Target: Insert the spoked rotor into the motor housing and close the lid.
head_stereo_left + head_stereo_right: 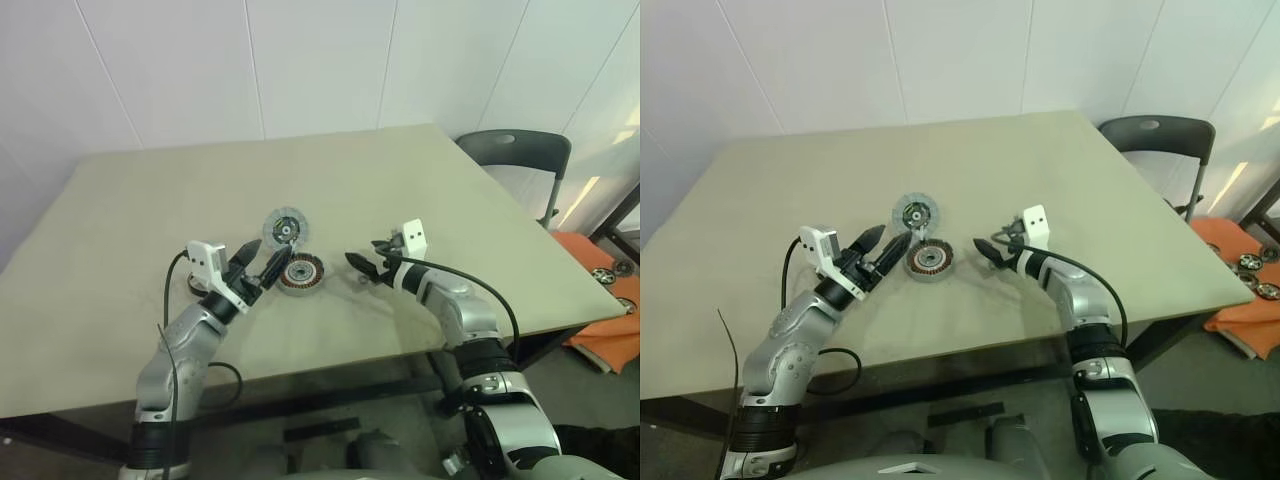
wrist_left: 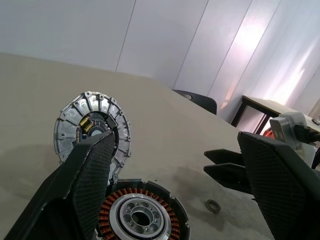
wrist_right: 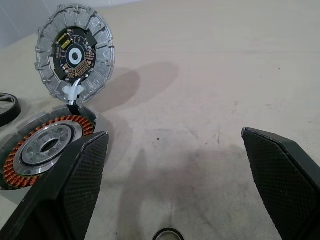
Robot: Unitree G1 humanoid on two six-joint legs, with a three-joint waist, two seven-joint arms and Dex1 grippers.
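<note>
Both end effectors, left (image 1: 262, 262) and right (image 1: 362, 266), wide open (empty).

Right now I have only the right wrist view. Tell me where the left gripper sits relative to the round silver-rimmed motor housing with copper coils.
Observer: The left gripper hovers open and holds nothing, its fingertips at the motor housing on the side opposite the right gripper.
Operator: Report what stands past the table on my right arm's side.
Observer: A dark grey chair stands at the far right corner of the beige table.
</note>
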